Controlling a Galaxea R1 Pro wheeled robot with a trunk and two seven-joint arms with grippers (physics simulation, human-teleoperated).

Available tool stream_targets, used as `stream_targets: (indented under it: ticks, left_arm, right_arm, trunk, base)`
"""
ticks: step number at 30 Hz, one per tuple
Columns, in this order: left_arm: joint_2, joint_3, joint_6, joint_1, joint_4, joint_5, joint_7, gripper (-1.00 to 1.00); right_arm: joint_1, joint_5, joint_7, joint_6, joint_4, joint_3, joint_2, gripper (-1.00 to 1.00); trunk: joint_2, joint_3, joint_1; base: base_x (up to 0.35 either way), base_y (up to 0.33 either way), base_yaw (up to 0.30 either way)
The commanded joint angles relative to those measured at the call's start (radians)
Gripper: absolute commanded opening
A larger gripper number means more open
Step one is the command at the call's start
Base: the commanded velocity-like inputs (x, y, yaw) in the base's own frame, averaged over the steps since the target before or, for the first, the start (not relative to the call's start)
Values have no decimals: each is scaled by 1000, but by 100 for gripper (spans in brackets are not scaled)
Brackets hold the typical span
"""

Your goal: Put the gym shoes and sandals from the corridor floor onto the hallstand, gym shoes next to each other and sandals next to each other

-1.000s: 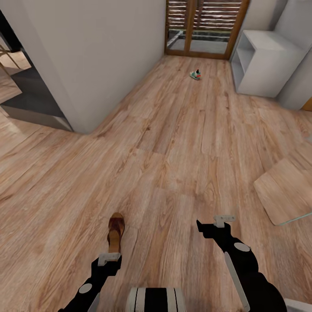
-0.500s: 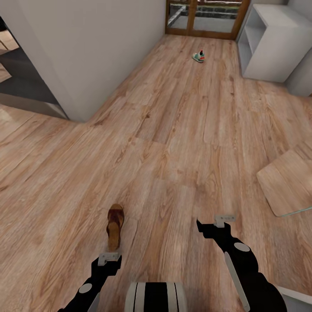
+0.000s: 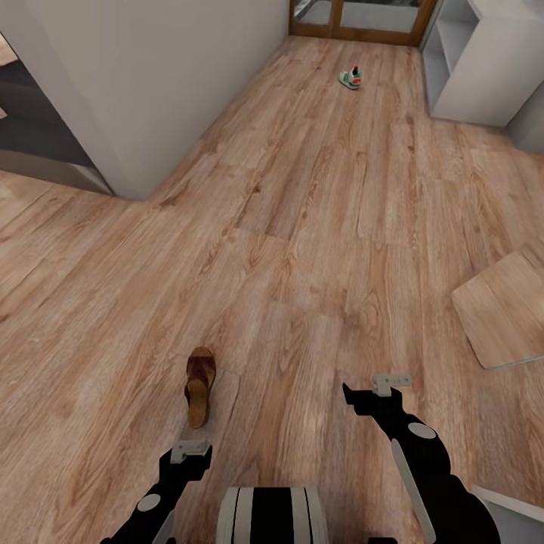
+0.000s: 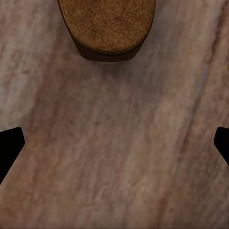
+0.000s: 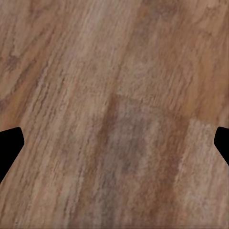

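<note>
One brown sandal [image 3: 199,385] lies on the wood-grain corridor floor [image 3: 302,227], just ahead of my left gripper [image 3: 189,452]. Its tan heel end [image 4: 107,26] lies beyond the open left gripper [image 4: 114,143], whose dark fingertips [image 4: 9,145] are spread wide over bare planks. My right gripper [image 3: 381,389] hangs open over bare floor, and its wrist view has wood between the open gripper [image 5: 114,143] fingers. A white gym shoe [image 3: 350,78] with green and red marks sits far down the corridor. The light-grey hallstand [image 3: 483,68] stands at the far right.
A white wall corner [image 3: 143,83] juts in at the left, with a dark step [image 3: 38,143] behind it. A wood-framed glass door [image 3: 355,13] closes the corridor's far end. A slanted wood-toned panel [image 3: 502,310] lies at the right edge.
The whole picture has shifted: floor, sandal and far shoe sit higher in the head view. The sandal now lies a little farther ahead of my left gripper. Both grippers look unchanged.
</note>
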Motion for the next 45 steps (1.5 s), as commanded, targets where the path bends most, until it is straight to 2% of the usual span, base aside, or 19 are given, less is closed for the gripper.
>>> stream_targets:
  ticks: [1,9,17,31,42,45]
  left_arm:
    - [0,-2,-3,0,1,3,0,100]
    - [0,-2,-4,0,1,2,0,100]
    - [0,-2,-4,0,1,3,0,100]
    - [0,-2,-4,0,1,2,0,100]
    - [0,-2,-4,0,1,2,0,100]
    - [0,-2,-4,0,1,2,0,100]
  right_arm:
    - [0,0,2,5,-1,0,0,100]
    - [0,0,2,5,-1,0,0,100]
    - [0,0,2,5,-1,0,0,100]
    - [0,0,2,5,-1,0,0,100]
    - [0,0,2,5,-1,0,0,100]
    - [0,0,2,5,-1,0,0,100]
  trunk:
    - [0,-1,0]
    - [0,-2,0]
    - [0,-2,0]
    - [0,-2,0]
    - [0,-2,0]
    - [-1,-14,1]
  base:
    - [0,0,0]
    - [16,0,0]
    - [268,0,0]
    - [96,11,0]
    - [19,4,0]
    - [1,0,0]
